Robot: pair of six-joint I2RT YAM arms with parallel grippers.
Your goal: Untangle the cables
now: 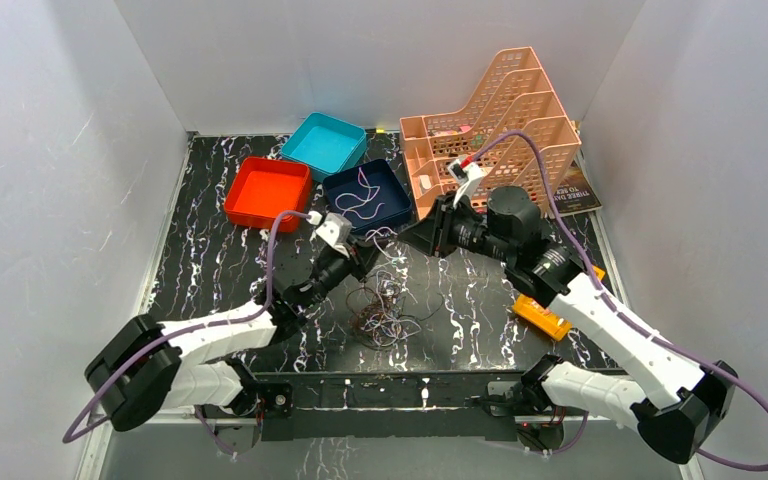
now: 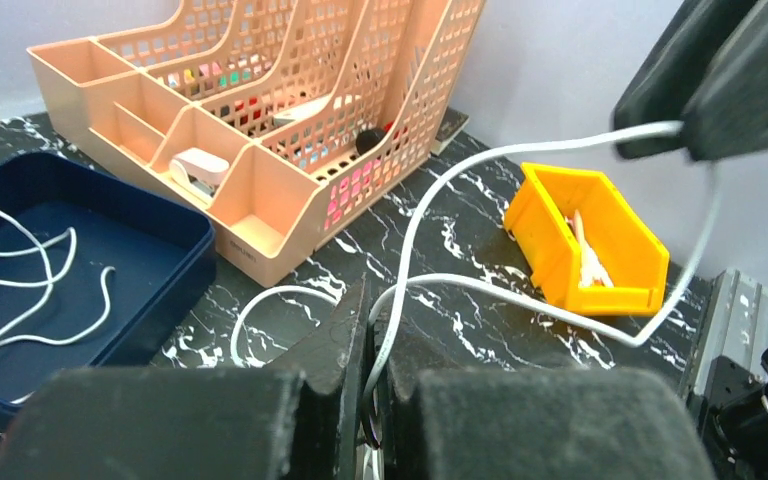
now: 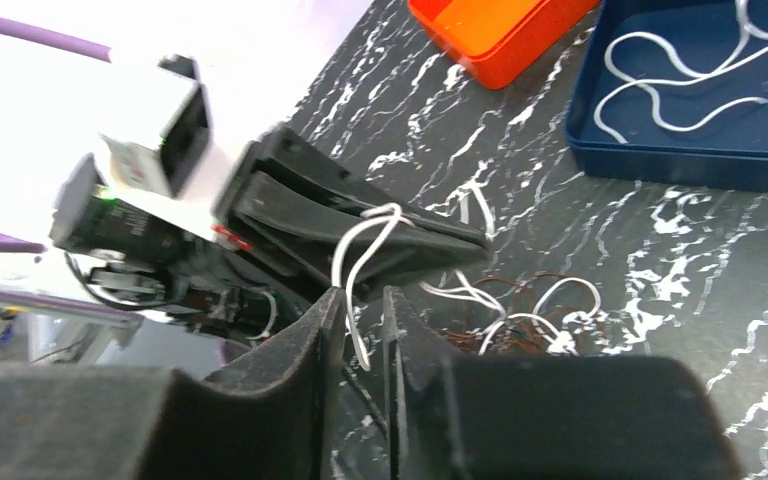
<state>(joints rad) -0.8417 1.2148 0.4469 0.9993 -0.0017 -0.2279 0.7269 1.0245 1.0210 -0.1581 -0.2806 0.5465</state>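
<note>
White lettering, seemingly "THREE DAYS TO SEE", on the dark booklet (image 1: 577, 194) beside the peach organizer (image 1: 520, 92)

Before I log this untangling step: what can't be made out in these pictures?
Top view: tangle strands too thin to trace crossings.
Left wrist: white cable vanishes between left pincer fingers.
Right wrist: right pincer fingers cover part of the tangle.
Left wrist: organizer contents masked by its lattice.
</note>
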